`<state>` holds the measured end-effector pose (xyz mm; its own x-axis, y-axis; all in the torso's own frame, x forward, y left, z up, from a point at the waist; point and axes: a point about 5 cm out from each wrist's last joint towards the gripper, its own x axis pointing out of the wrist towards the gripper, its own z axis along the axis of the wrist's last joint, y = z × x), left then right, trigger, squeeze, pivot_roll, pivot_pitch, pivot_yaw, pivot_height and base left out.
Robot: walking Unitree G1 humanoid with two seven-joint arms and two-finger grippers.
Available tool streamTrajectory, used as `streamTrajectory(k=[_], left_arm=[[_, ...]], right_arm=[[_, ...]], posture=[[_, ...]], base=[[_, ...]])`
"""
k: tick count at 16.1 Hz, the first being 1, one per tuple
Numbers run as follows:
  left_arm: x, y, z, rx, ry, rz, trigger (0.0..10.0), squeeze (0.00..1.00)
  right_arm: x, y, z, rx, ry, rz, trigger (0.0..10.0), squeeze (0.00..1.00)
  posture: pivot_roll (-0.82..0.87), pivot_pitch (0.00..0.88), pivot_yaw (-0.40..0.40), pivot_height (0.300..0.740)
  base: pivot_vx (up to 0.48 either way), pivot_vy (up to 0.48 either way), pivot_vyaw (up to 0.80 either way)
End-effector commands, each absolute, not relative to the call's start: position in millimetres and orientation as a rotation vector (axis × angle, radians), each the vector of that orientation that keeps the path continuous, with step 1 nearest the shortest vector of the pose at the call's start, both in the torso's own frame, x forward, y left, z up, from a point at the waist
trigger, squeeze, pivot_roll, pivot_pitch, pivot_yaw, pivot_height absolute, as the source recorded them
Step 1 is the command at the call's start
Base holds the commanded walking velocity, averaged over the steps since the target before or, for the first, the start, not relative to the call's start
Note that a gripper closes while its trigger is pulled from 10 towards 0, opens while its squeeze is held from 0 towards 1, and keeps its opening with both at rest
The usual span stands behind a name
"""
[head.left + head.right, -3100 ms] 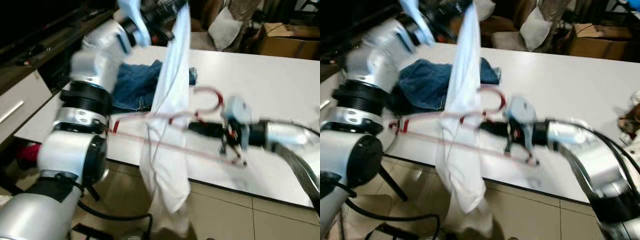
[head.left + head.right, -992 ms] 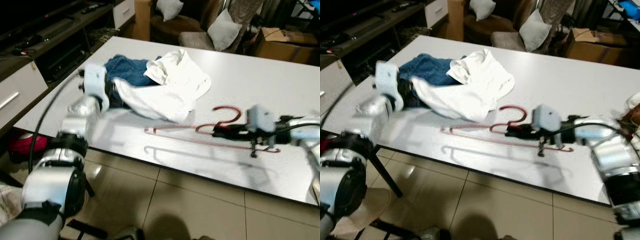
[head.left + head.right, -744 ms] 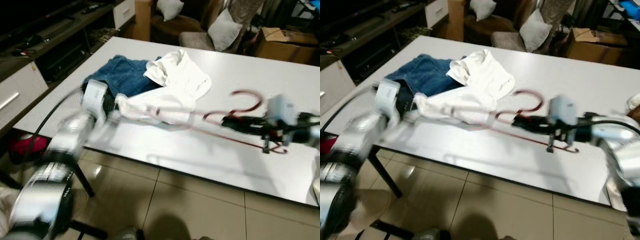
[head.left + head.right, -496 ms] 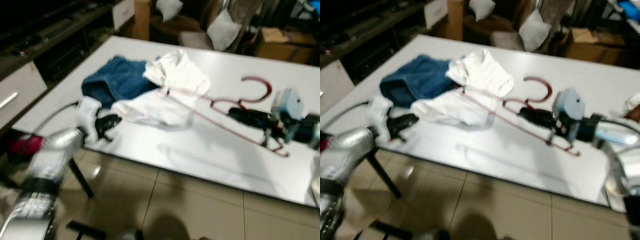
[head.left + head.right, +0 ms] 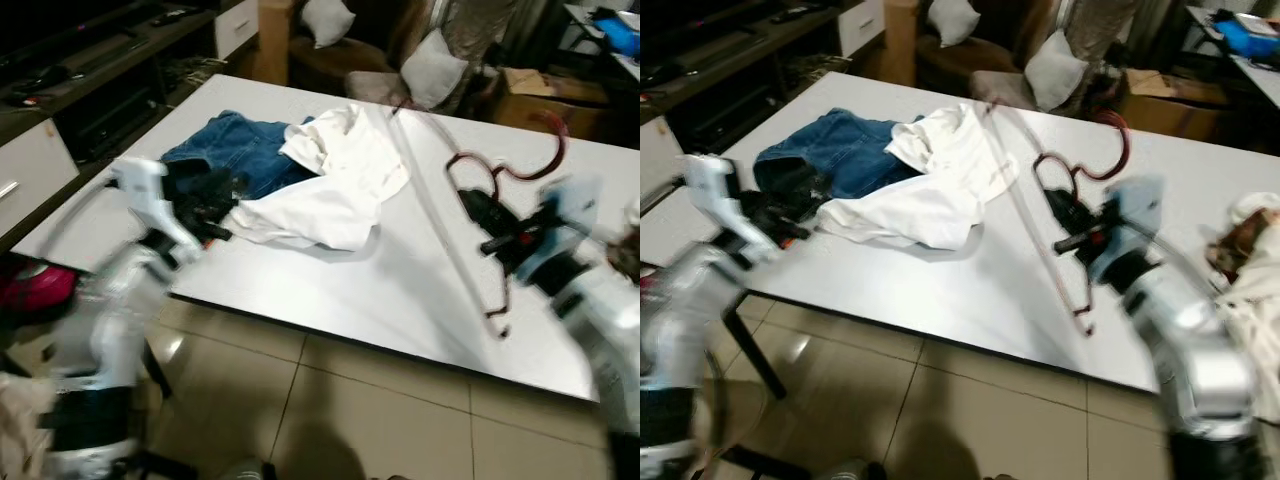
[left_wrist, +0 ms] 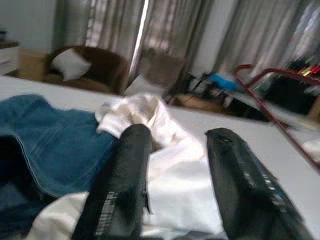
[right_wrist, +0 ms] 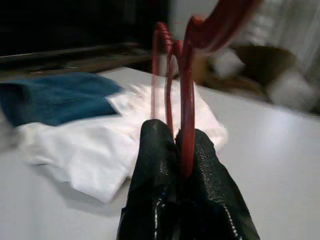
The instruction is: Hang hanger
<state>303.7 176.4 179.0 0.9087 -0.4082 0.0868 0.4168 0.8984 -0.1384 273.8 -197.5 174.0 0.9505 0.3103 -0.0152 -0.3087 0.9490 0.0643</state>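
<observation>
My right gripper (image 7: 182,150) has its black fingers clamped on the red hanger (image 5: 500,180), lifted off the white table (image 5: 400,290) at about 3 o'clock, hook uppermost. At 9 o'clock my left gripper (image 6: 175,165) is spread apart with nothing between its fingers, just beside the white shirt (image 5: 330,190) and blue jeans (image 5: 235,145)

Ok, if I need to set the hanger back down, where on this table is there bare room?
The table is bare along its near edge and between the white garment and the right gripper holding the red hanger. The left end is crowded: blue jeans, the garment and the left gripper.
</observation>
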Motion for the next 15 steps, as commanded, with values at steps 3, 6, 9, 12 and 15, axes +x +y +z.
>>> streamTrajectory(k=[3, 6, 9, 12, 15], left_arm=[[295.1, 167.6, 158.1, -0.083, 0.004, -0.314, 10.0, 0.33], [290.3, 151.6, 149.4, -0.106, 0.006, -0.339, 10.0, 0.33], [283.6, 148.2, 138.1, -0.078, 0.030, -0.334, 10.0, 0.33], [281.4, 145.6, 134.8, -0.056, 0.048, -0.345, 10.0, 0.33], [281.1, 147.4, 137.7, -0.037, 0.038, -0.349, 10.0, 0.33]], right_arm=[[257.7, -189.6, 165.9, 0.037, 0.077, 0.167, 10.0, 0.00], [250.7, -180.4, 160.2, 0.083, 0.077, 0.120, 10.0, 0.00], [250.6, -172.0, 164.4, 0.078, 0.064, 0.147, 10.0, 0.00], [248.3, -170.8, 164.7, 0.083, 0.066, 0.116, 10.0, 0.00], [246.4, -163.1, 165.7, 0.049, 0.072, 0.152, 10.0, 0.00]], posture=[[-0.10, 0.000, -0.004, 0.740], [-0.10, 0.000, -0.005, 0.740], [-0.10, 0.000, -0.004, 0.740], [-0.10, 0.000, 0.001, 0.740], [-0.10, 0.000, 0.003, 0.740]], base=[[0.000, -0.090, 0.00], [0.000, -0.396, 0.00], [0.000, -0.399, -0.80], [0.000, -0.393, -0.80], [0.000, -0.390, 0.00]])
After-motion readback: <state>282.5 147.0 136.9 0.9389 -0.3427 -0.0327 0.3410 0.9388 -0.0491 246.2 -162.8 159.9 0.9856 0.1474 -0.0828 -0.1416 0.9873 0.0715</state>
